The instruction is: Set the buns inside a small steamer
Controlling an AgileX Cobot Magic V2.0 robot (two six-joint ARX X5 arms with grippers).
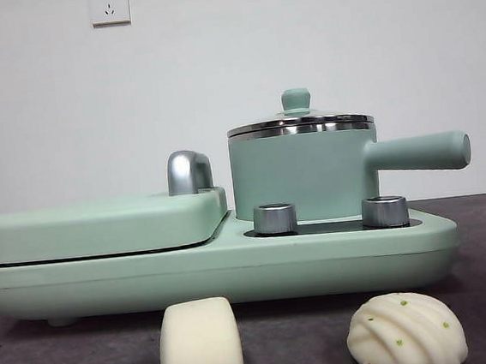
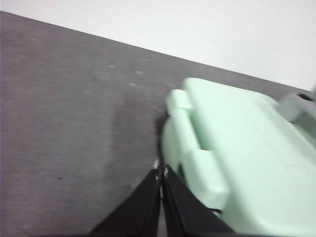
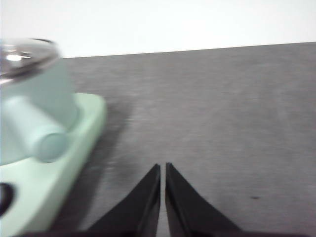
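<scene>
Lidded mint-green round steamer pot (image 1: 302, 172) sits behind the smooth cream roll (image 1: 200, 345) and pleated white bun (image 1: 405, 331); left gripper (image 2: 161, 171) and right gripper (image 3: 162, 167), jaws together, hover over bare grey table (image 3: 222, 113)

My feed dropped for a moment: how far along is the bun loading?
Nothing done: the smooth cream roll and pleated green-specked bun sit on the table; the mint-green steamer pot has its glass lid on. Left gripper and right gripper are shut, empty.
</scene>
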